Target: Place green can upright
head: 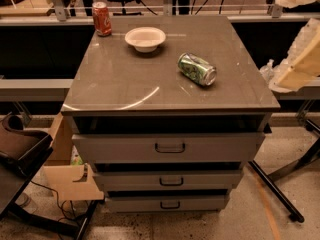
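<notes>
Green can (197, 69) lies sideways on the desk (125, 84), its end aimed toward the desk's front right. The pincer's spread can't be told.

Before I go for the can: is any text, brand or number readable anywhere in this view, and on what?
No text can be read.
red can: white marking on its side, too blurred to read.
green can: green-and-white pattern, no legible word.
bowl, drawers: no text.
gripper, at the right edge beside the cabinet top: no label visible.
</notes>
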